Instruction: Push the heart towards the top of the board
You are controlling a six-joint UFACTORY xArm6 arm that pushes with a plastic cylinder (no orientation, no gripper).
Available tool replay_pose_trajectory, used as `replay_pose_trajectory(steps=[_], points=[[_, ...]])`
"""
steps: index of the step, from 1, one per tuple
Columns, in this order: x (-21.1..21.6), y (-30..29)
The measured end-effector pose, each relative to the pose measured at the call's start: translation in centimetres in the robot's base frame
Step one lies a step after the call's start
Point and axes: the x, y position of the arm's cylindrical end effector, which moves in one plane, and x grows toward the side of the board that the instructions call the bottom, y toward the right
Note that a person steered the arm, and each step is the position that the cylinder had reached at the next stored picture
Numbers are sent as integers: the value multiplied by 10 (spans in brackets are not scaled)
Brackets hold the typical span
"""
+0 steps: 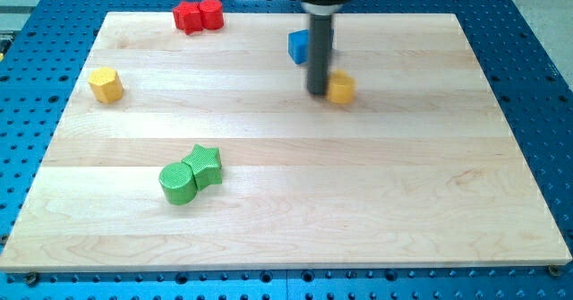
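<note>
Toward the view's upper right of the wooden counter point(295, 219), the tool, a plain rod with no jaws and holding nothing, is seen with its tip point(318, 92) touching the left side of the yellow block point(341, 87), taken to be the heart though its shape is partly hidden. The blue block point(298, 46) is seen just above the tip. No container is seen; a push from the block's lower side would be called for.

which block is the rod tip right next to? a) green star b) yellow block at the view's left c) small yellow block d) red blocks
c: my tip sits just to the view's left of the small yellow block, with the blue block behind the rod.
</note>
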Motion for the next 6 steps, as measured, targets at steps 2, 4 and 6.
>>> replay_pose_trajectory(steps=[2, 4, 6], points=[[0, 53], [-18, 115], [-77, 150]])
